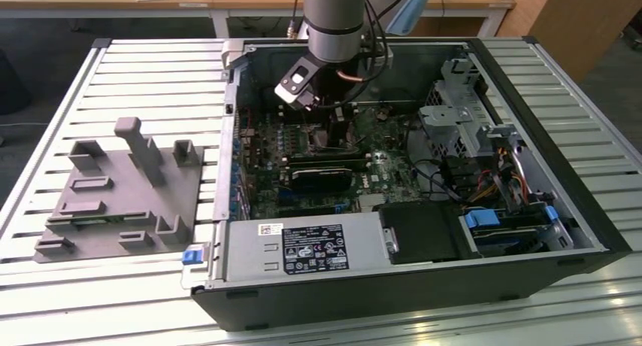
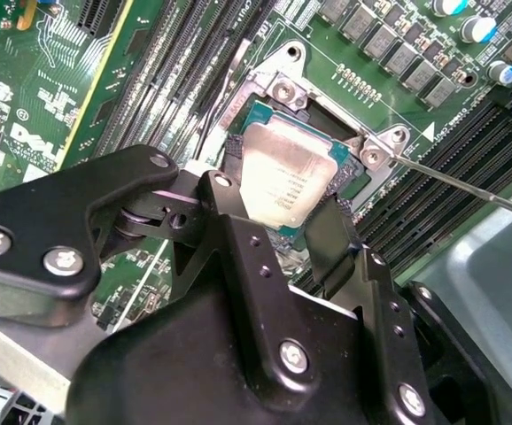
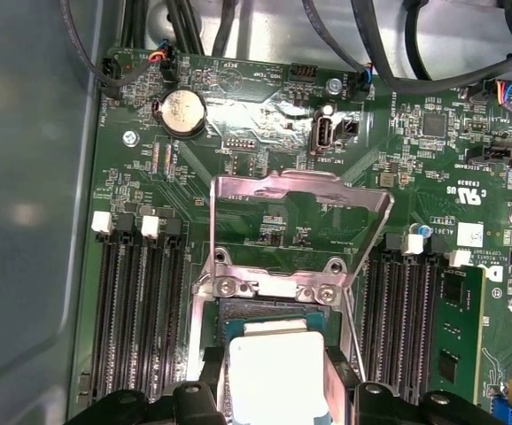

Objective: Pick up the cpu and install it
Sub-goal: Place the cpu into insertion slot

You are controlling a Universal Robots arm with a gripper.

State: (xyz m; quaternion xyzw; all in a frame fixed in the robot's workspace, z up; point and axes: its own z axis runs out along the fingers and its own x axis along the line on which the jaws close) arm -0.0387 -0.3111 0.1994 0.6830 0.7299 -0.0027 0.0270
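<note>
The cpu [image 2: 287,173] is a small, thin square chip with a silvery top and pale edges, and it sits between the fingers [image 2: 327,239] of the tool [image 2: 283,208], right over the open socket [image 2: 265,113] on the motherboard [image 3: 265,106]. In the first wrist view the cpu [image 3: 274,372] lies just below the hinge of the raised metal frame [image 3: 300,190], which stands tilted up and clear of the socket [image 3: 256,314]. Whether the chip already rests in its seat or hangs just above it I cannot tell

It should be light and stiff, but fragile: the underside and the socket contacts (fine and easily bent) would not forgive a skewed or forced drop. The smooth metal top gives little to grip, so the two opposite edges are the sensible hold, and that is where the fingers press now. The tool is closed on the cpu, its jaws only as wide as the chip, one finger on each side

Memory slots [image 3: 136,301] flank the socket. In the exterior view the arm [image 1: 336,22] reaches down into the computer case [image 1: 401,286], which lies open on the slatted tabletop [image 1: 101,301] beside a grey tray [image 1: 110,203]
</note>
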